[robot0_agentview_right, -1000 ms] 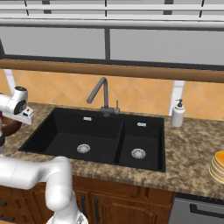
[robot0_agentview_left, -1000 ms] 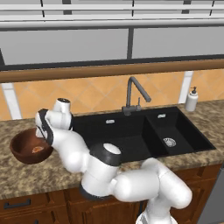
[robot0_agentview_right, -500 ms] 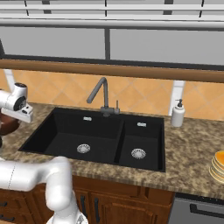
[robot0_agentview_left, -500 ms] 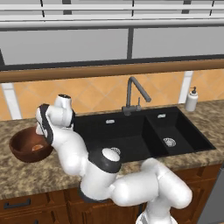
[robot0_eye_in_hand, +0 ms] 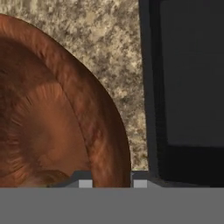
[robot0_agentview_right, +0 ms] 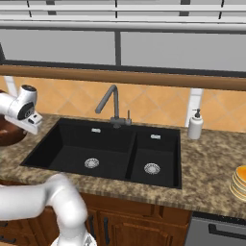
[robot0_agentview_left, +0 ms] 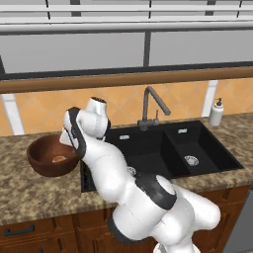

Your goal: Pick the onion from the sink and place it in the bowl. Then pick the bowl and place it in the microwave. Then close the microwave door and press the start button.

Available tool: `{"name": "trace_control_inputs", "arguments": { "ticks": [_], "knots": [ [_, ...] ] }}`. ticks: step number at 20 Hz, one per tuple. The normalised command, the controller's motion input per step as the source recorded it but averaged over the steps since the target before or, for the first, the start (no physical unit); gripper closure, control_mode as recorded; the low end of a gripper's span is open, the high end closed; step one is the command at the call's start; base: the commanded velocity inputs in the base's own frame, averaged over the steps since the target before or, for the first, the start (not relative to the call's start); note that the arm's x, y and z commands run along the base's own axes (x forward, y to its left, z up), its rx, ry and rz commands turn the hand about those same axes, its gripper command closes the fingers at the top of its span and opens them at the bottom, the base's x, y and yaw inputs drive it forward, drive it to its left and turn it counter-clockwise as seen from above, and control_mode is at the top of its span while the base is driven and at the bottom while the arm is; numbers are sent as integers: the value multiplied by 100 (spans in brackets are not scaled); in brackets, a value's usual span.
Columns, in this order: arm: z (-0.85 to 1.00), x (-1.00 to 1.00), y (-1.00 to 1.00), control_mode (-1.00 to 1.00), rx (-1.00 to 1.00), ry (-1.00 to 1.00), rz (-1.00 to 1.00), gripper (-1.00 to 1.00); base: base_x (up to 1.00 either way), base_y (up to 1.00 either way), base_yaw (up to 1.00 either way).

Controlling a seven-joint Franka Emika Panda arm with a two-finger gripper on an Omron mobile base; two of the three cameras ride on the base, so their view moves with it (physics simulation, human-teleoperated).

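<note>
Onion (robot0_agentview_left: 60,159): small orange-brown ball, lying at the bottom of the bowl (robot0_agentview_left: 49,155). First step judged complete.

Bowl: dark reddish wood, thick rim, near the left edge of the counter (robot0_agentview_left: 29,192), just left of the sink's (robot0_agentview_left: 163,148) left wall. Appears lifted slightly off the stone in the left base view, though too poorly seen there to say for certain.

Gripper (robot0_eye_in_hand: 109,181): clenched on the bowl's right rim, one tip inside the wall and one outside, as seen in the hand view. Grasp step judged made or nearly so.

Sink: black double basin, both drains bare, nothing left in it.

Remaining, by judgement: carrying the bowl to the microwave, setting it inside, shutting the door, pressing start. Roughly a third of the task done.

Other items: faucet (robot0_agentview_right: 110,103) at the sink's back edge; soap bottle (robot0_agentview_right: 195,126) at its back right corner; stack of orange-topped discs (robot0_agentview_right: 239,182) at the counter's right edge.
</note>
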Motion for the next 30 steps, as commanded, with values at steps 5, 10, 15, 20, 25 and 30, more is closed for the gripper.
{"name": "trace_control_inputs", "arguments": {
  "ticks": [5,10,15,20,25,30],
  "knots": [
    [24,-54,-24,-100,0,-4,-10,100,0,0,0],
    [43,-63,-37,-100,0,-11,-9,100,0,0,0],
    [49,-55,-51,-100,0,-5,-9,100,0,0,0],
    [37,-48,-65,-100,0,-3,-10,100,0,0,0],
    [49,-45,-71,-100,0,-2,-11,100,0,0,0],
    [52,-58,-70,-100,2,-1,-14,100,0,0,0]
  ]
}}
